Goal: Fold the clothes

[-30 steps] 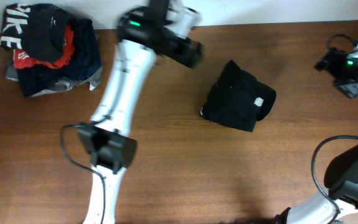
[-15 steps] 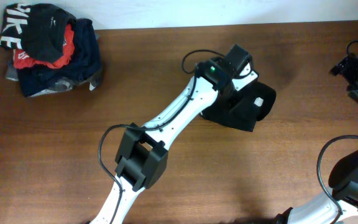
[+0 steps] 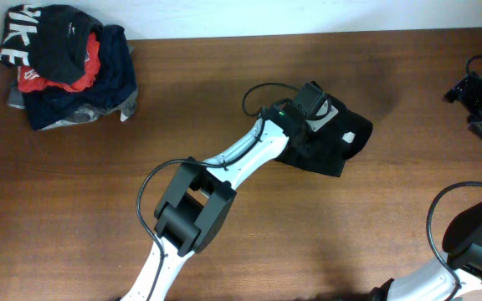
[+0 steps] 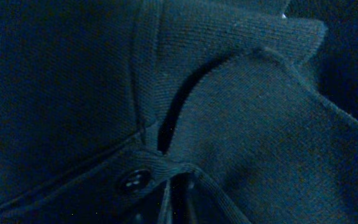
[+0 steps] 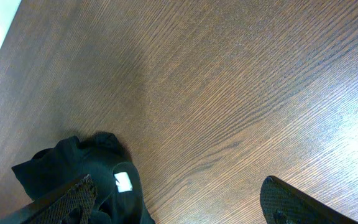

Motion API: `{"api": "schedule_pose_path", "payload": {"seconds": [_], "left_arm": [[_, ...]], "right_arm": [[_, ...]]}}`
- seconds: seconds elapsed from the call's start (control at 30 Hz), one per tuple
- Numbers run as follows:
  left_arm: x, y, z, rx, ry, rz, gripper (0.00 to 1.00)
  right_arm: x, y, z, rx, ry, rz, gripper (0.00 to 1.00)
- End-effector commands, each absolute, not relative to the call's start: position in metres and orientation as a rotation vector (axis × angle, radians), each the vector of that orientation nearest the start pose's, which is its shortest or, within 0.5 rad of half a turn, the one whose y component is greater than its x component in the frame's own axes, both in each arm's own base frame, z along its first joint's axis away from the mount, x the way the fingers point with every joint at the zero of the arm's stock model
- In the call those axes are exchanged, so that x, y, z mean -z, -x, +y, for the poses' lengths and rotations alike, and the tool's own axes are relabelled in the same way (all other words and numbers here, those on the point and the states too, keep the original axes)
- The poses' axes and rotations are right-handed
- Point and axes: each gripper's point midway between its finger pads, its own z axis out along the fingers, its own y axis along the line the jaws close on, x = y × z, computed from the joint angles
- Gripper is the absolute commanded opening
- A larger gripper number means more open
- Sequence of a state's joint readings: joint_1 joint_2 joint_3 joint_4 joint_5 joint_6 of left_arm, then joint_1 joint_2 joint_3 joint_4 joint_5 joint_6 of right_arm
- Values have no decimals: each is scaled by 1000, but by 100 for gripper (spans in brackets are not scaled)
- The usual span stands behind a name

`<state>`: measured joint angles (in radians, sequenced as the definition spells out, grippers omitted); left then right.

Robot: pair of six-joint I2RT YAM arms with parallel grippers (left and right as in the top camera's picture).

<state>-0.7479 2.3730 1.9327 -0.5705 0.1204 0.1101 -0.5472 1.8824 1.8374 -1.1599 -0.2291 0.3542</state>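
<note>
While you look down from overhead, the black T-shirt (image 3: 335, 144) lies bunched in a compact heap on the counter (image 3: 249, 242), right of the middle and toward the far side. Its white neck label (image 3: 349, 138) shows on the right part of the heap. Your left arm (image 3: 241, 159) stretches on a slant from the near left up to the shirt, and the left gripper (image 3: 313, 110) sits on the heap's far left part, touching the cloth. From this height you cannot tell whether its jaws are spread or pinched. A pile of other garments (image 3: 65, 67) in black, red, navy and grey sits in the far left corner, well apart from the shirt. The right gripper (image 3: 480, 97) hangs at the far right edge, apart from the shirt. Through the left wrist camera you get nothing but dark knit fabric filling the picture, with a folded edge (image 4: 185, 93), a stitched seam and a small round button (image 4: 135, 180) near the bottom. The gripper's own tips cannot be made out, so its state stays unreadable here too. Through the right wrist camera the two fingers (image 5: 61, 200) stand spread wide with bare wood and part of the shirt between them. The shirt lies at the lower left just beyond the left finger, label up.
</note>
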Motion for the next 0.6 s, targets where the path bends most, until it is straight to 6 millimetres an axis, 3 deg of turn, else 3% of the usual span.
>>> {"api": "schedule_pose_path", "payload": {"seconds": [0.0,0.07,0.23,0.3,0.47,0.5,0.57], "left_arm": [[-14,-409,-407,369,-1203,2395,13],[-6,-414,-392,296,-1196,2427,14],[-4,-456,-338,-13,-1069,2452,11],[-4,-469,-318,-72,-1059,2454,0],[6,-493,-266,-144,-1018,2512,0],[7,-504,-244,-179,-966,2535,0],[7,-515,-221,-200,-909,2554,1]], "right_arm": [[-190,-393,-191,-265,-1116,2502,89],[-190,-393,-191,-265,-1116,2502,89],[-191,-394,-191,-266,-1115,2499,89],[-191,-394,-192,-265,-1113,2496,89],[-191,-394,-192,-264,-1113,2496,89],[-191,-394,-192,-264,-1113,2496,89],[-191,-394,-192,-264,-1113,2496,89]]}}
